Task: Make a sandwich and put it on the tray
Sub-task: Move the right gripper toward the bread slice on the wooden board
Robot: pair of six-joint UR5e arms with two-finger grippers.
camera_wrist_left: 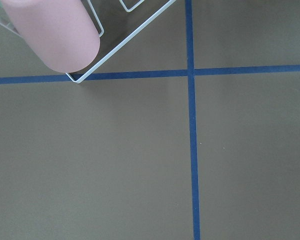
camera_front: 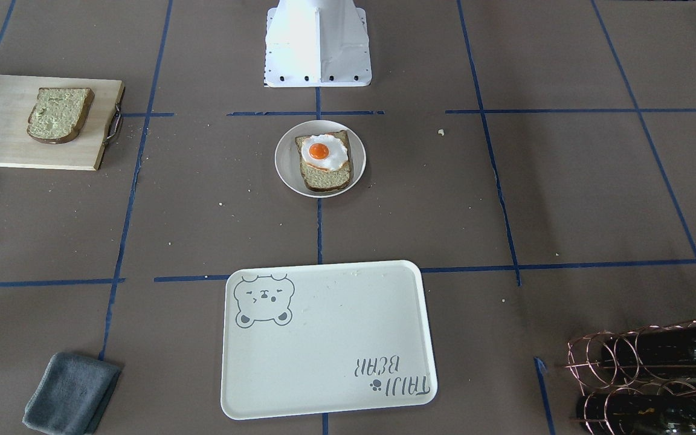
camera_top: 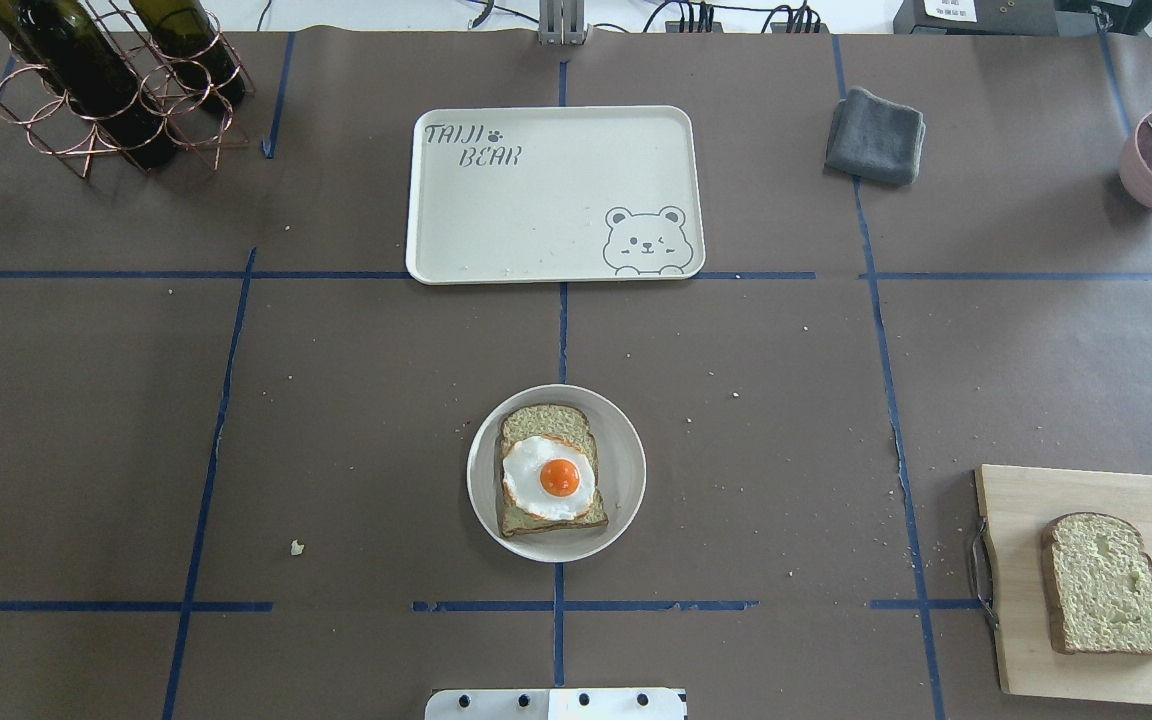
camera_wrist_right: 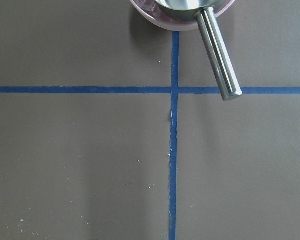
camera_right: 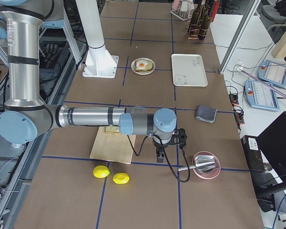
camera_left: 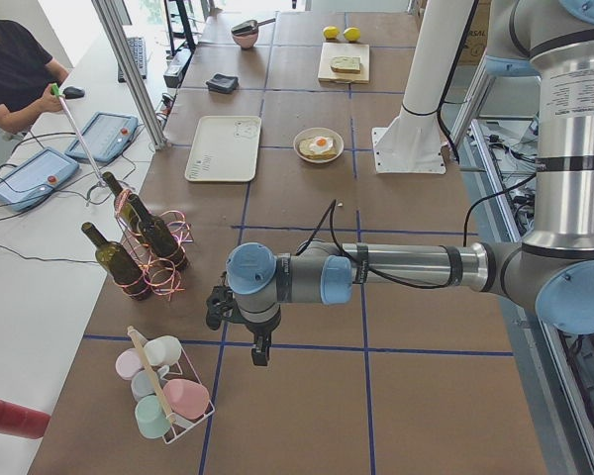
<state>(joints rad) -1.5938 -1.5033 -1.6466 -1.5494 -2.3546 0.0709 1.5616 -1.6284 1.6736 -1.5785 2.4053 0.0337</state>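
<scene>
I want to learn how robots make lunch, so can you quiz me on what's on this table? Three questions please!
1. True or false: the fried egg lies on a bread slice on the round plate.
2. How many bread slices lie on the tray?
3. Where is the other bread slice? A) on the tray B) on the cutting board C) on the round plate

Key: 1 true; 2 none; 3 B.

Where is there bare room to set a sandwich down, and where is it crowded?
The tray has its whole surface free. Open table lies between tray and plate, and between plate and cutting board. It is crowded at the bottle rack corner, left of the tray.
</scene>
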